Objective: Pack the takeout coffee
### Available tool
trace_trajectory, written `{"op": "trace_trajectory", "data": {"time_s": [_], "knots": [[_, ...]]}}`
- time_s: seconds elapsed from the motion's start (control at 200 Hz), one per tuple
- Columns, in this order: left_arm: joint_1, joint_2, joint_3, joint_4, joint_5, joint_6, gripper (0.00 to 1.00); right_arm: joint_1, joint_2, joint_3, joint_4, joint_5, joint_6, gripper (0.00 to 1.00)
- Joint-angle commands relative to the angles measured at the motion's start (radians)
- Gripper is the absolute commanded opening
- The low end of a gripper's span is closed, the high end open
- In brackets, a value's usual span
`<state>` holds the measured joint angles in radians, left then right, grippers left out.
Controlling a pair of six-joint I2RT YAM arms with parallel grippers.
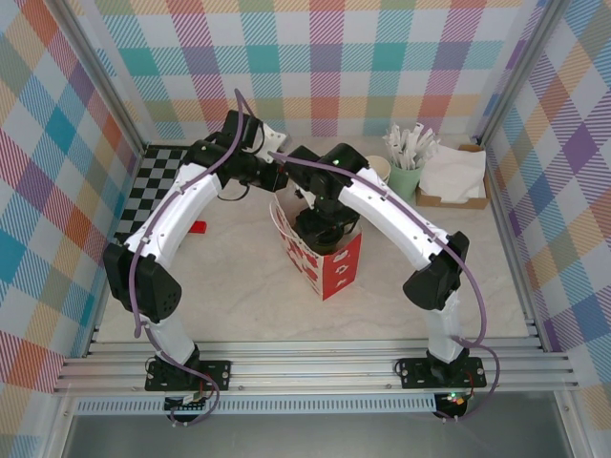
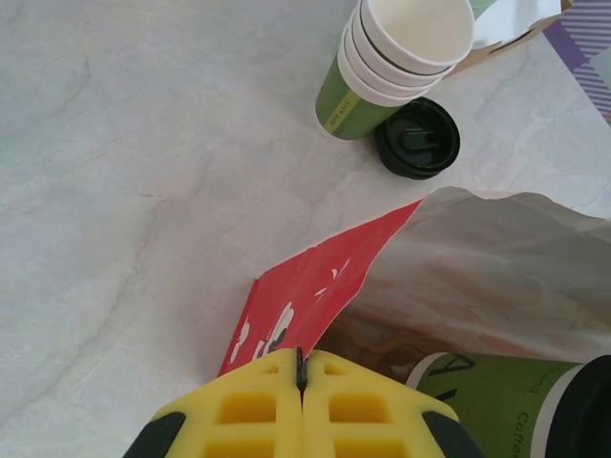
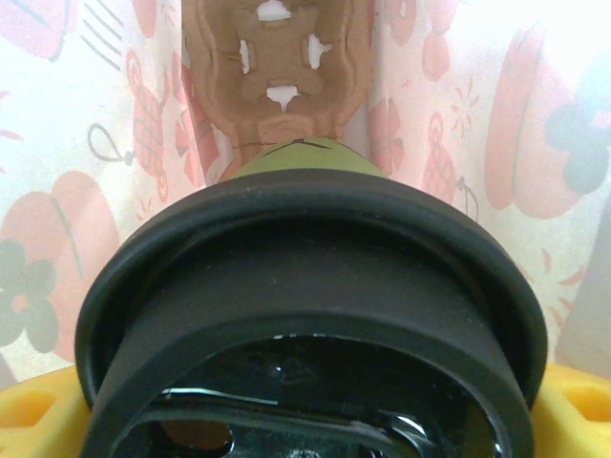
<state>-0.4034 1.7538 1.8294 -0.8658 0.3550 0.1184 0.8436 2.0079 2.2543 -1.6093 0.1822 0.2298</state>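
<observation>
My right gripper (image 3: 305, 412) is down inside the paper bag (image 2: 315, 286). Its yellow fingers (image 3: 29, 412) are spread wide on either side of the takeout coffee (image 3: 305, 286) and clasp it. From my right wrist the glossy black plastic lid takes up most of the view: a thick rounded rim around a sunken, shiny centre, with a sliver of matt dark-green paper wall beyond it. Behind the cup is the bag's thin inner wall, white and creased. Its red print glows through, and there is a brown cardboard cup holder in the bag.

My left gripper (image 2: 301, 367) is closed, its two yellow fingers with moulded hollows pressed flat together and pinching the bag's red, white-patterned edge. Past that edge the bag's mouth gapes. The coffee lies tilted inside, its lettered green side and black lid cut off at the frame's corner.

On the pale, marble-veined bench (image 2: 124, 191) beyond the bag stands a stack of lidless green cups (image 2: 382, 67) with white insides. A loose black lid (image 2: 417, 138) lies just beside its foot. From above, both my arms arch over the bag and hide its mouth and the cup. Near the right wall sit a pale-green cup of white-wrapped sticks (image 1: 406, 175) and a cardboard box of napkins (image 1: 456, 176). I cannot make out the bag's floor.
</observation>
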Motion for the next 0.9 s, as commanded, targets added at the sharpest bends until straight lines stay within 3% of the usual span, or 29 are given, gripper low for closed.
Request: {"op": "trace_trajectory", "data": {"time_s": [0.0, 0.895], "knots": [[0.0, -0.003, 0.028, -0.03, -0.005, 0.033, 0.0, -0.008, -0.008, -0.006, -0.125, 0.0, -0.026, 0.4], [0.003, 0.047, 0.061, -0.06, 0.059, 0.009, 0.0, -0.022, -0.054, -0.225, 0.085, -0.026, -0.013, 0.38]]}}
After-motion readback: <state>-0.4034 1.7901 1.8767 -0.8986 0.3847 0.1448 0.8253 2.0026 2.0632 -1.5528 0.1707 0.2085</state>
